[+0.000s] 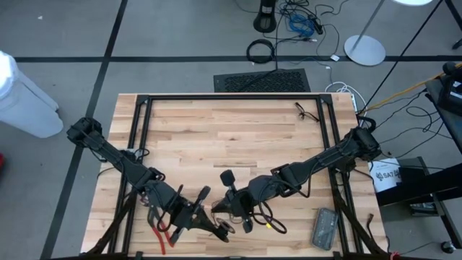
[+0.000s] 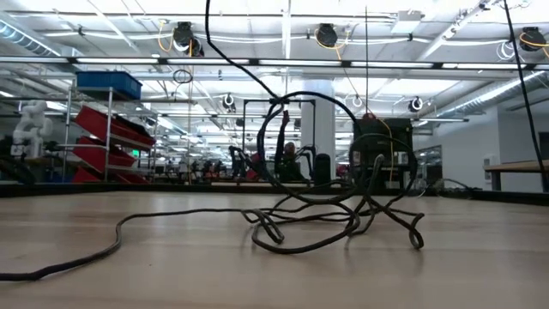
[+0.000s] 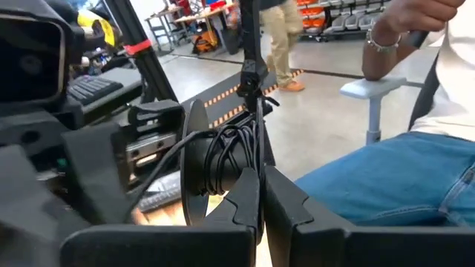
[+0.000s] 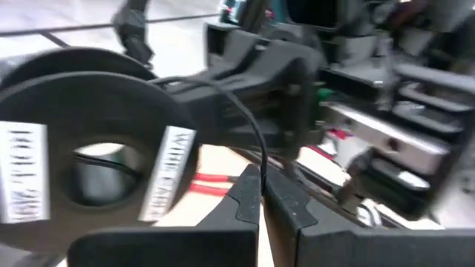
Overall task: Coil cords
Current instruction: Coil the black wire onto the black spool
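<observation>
A thin black cord (image 3: 230,152) is sitting wound in loops around a dark spool, centre frame in the left wrist view.

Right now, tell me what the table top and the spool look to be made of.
Table top: pale wood planks, probably butcher block, with visible grain and seams and a matte finish. Spool: seemingly black matte plastic, with a smooth moulded flange and white printed labels. Thin black cord is wound on it.

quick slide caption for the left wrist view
Left claw shut on a thin black cord wound round a black spool, a seated person beyond.
</observation>
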Robot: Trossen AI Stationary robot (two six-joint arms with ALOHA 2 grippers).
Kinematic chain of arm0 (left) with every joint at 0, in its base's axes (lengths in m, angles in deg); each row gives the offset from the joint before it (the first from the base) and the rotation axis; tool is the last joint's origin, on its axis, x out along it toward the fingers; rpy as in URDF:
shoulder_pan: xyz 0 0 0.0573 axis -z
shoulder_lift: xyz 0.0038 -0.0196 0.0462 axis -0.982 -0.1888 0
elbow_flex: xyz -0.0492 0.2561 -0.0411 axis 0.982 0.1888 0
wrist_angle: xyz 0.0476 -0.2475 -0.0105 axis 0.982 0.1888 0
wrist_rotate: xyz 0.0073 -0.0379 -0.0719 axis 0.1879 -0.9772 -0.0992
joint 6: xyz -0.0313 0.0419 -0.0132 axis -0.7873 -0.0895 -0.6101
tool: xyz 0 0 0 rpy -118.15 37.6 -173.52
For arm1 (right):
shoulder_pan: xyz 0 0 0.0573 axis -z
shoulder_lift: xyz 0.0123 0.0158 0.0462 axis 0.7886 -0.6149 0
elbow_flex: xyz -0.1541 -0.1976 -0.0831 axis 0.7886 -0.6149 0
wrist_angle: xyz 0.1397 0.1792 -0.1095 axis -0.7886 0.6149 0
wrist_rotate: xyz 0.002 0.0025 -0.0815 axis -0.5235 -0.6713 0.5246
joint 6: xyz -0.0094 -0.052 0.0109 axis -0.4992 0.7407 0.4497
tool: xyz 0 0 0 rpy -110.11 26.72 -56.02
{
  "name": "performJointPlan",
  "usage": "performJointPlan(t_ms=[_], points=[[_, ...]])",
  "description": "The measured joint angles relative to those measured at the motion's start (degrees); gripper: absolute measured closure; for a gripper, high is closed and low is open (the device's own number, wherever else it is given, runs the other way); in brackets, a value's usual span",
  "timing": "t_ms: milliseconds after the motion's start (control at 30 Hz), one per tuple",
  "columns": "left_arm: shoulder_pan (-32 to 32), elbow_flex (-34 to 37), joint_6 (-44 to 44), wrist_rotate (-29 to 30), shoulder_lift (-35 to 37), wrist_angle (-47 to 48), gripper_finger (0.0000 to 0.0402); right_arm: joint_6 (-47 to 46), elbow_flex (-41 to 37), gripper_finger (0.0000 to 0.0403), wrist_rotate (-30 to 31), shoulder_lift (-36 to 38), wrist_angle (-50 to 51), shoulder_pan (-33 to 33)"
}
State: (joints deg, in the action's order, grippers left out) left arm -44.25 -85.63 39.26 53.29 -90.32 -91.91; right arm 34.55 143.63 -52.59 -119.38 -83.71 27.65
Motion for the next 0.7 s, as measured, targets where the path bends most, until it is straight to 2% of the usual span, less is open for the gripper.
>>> performJointPlan(t_ms=[133, 500, 700], points=[[0.01, 0.00, 1.66, 0.55, -0.05, -2.83, 0.0393, -1.39, 0.00, 0.0401, -2.93, 0.00, 0.05, -0.04], [0.16, 0.00, 3.56, 1.10, -0.05, -3.74, 0.0393, -4.72, 0.02, 0.0380, -2.93, 0.00, 4.61, -0.04], [1.06, 0.00, 4.38, 4.38, 0.13, -3.96, 0.0393, -7.19, 0.02, 0.0371, -5.75, 0.00, 7.11, 0.00]])
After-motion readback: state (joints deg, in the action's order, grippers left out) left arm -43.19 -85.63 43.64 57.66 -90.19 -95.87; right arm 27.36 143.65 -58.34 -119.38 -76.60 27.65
